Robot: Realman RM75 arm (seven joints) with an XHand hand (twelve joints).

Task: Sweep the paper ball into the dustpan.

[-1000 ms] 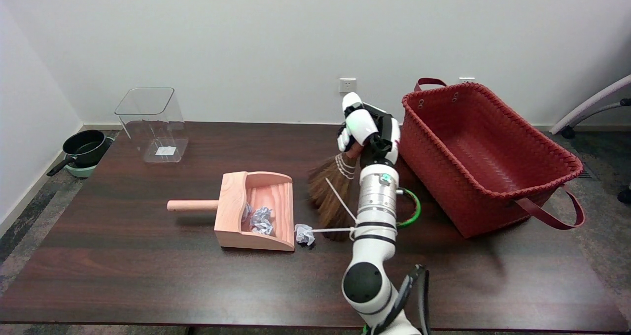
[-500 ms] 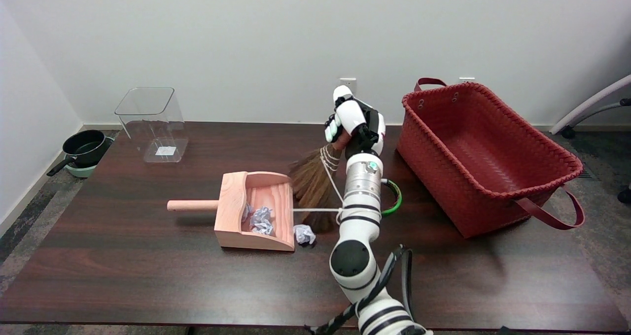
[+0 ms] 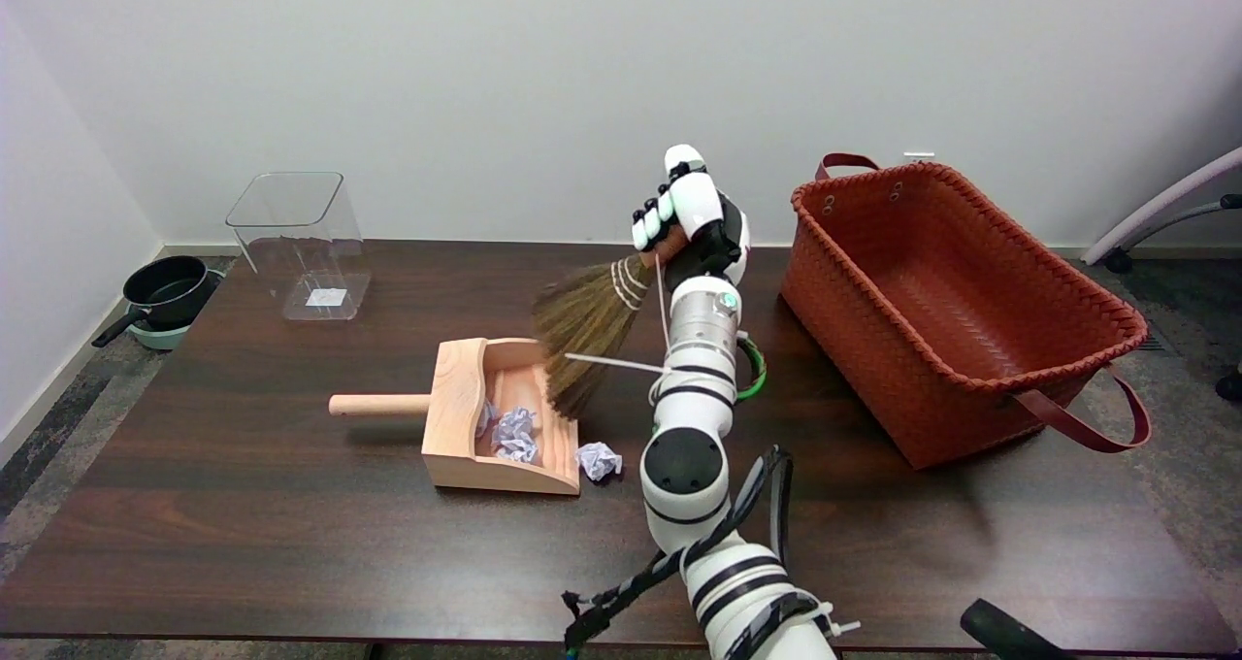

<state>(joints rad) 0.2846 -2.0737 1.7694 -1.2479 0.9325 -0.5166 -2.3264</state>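
Fingers (image 3: 652, 218) of the right hand (image 3: 691, 223) are curling tightly around the short handle of the broom (image 3: 587, 322), gripping it just above the white bindings, with the knuckles facing the left of the picture. That hand is sitting high over the far half of the table (image 3: 243, 534), close to the back wall, and the white forearm is rising to it almost straight up from the elbow joint near the table's front edge (the arm enters from the lower right, cables trailing along it). A green ring is showing beside the wrist, and a thin pale tie is sticking out from the forearm toward the bristles.

Brown bristles are fanning down and to the left from the hand, their tips hanging over the open mouth of the wooden dustpan (image 3: 456, 417); whether they are touching the pan I cannot tell. A crumpled paper ball (image 3: 599, 461) is lying on the table just outside the dustpan's open right edge, near its front corner and not under the bristles. Other crumpled paper balls (image 3: 512, 433) are lying inside the pan. Its round handle is pointing left.

A red woven basket (image 3: 956, 379) is standing to the right of the arm, and a clear plastic bin (image 3: 299, 247) is standing at the far left of the table.
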